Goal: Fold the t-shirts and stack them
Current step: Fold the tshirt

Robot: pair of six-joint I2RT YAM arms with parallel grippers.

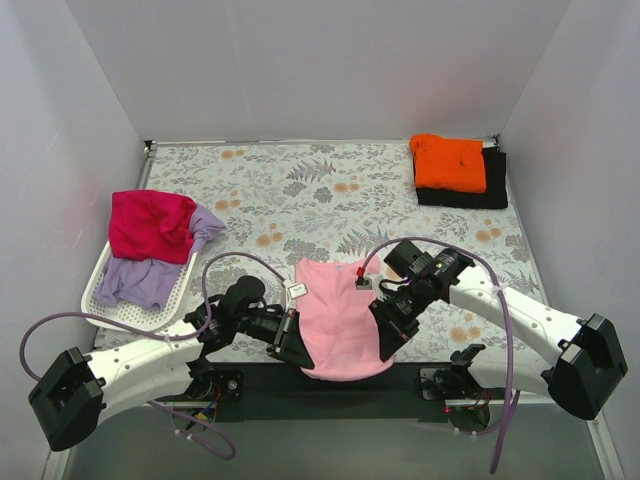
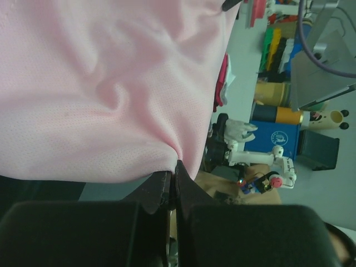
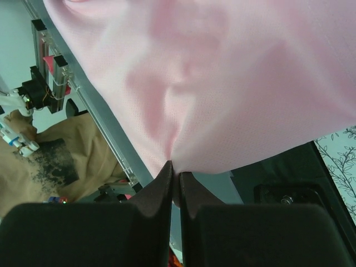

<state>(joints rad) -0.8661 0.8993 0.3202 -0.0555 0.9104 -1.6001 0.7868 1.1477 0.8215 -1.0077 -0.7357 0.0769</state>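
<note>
Overhead, the pink shirt [image 1: 340, 320] is at the table's [image 1: 300, 190] near edge, between both arms. The white basket [image 1: 160, 310] holds a red shirt [image 1: 150, 225] over a lavender shirt [image 1: 140, 280], perhaps spilling past its rim. Left wrist: the left jaws are pinched tight on the pink hem. Right wrist: the right jaws likewise clamp pink cloth.

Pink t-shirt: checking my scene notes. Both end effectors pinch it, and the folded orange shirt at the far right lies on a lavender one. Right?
Not quite. The orange t-shirt lies on a black t-shirt, not a lavender one; the top external view shows it. The left end effector and right end effector do pinch the pink t-shirt.
</note>
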